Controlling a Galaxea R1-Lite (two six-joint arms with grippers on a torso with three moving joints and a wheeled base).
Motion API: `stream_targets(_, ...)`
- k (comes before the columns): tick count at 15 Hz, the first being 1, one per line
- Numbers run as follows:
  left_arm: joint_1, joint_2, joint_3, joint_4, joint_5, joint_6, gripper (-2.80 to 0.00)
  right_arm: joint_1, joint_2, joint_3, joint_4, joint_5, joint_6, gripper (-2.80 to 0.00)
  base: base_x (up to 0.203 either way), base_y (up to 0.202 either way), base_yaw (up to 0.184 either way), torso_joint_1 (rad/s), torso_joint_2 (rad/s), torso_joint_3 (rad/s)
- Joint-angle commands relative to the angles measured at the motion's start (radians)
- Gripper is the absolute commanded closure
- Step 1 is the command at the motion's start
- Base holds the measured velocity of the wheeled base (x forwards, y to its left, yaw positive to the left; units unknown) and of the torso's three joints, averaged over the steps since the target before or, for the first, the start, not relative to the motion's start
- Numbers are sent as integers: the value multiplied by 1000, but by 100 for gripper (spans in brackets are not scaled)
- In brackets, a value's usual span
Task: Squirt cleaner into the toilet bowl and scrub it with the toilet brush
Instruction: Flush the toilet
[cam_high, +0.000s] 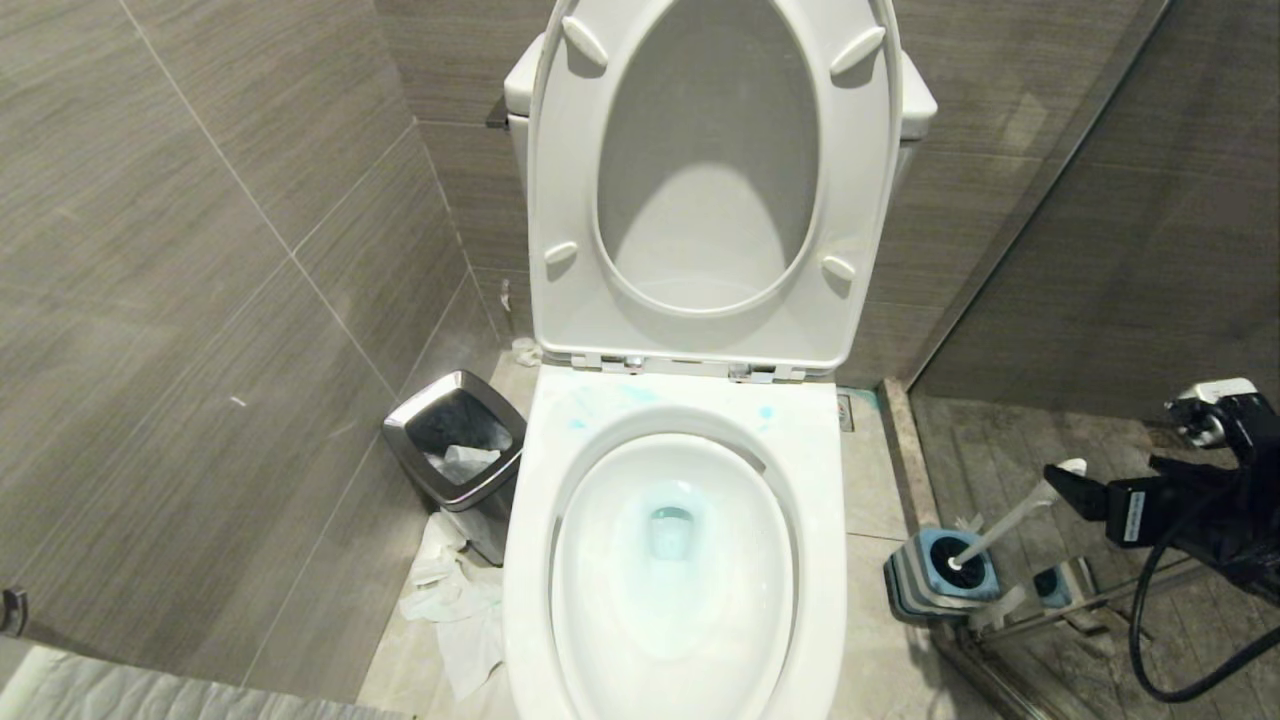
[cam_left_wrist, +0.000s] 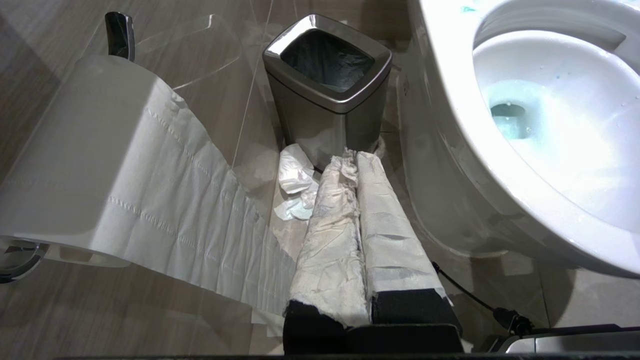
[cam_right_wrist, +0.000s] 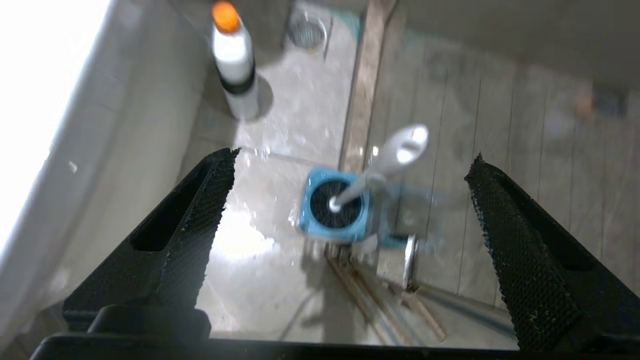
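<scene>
Head view, grey tiled walls (cam_high: 200, 250), pale floor (cam_high: 870, 480)

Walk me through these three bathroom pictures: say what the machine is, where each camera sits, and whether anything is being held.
This is a two-armed robot on wheels. One picture comes from its head, looking down at the toilet bowl, whose water is tinted blue by cleaner. The toilet brush stands in its blue holder on the floor to the right. A small bin sits on the left, with crumpled paper beside it.

The other two pictures come from cameras on the wrists. The right gripper is open above the brush, holding nothing; a bottle with an orange cap stands nearby. The left gripper, wrapped in paper, is shut, beside a toilet roll.
</scene>
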Motion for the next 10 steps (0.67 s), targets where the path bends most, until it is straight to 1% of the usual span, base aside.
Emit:
stream_targets(1,0,0,2,0,0,1,0,1,-97,11,-5,7,-8,-280,0,0,0,0,0,0)
stream_targets(4,0,0,2,0,0,1,0,2,-206,12,-5,19,-20,-280,0,0,0,0,0,0)
stream_targets(10,0,0,2,0,0,1,0,2,-470,0,-2,125,-17,-280,0,0,0,0,0,0)
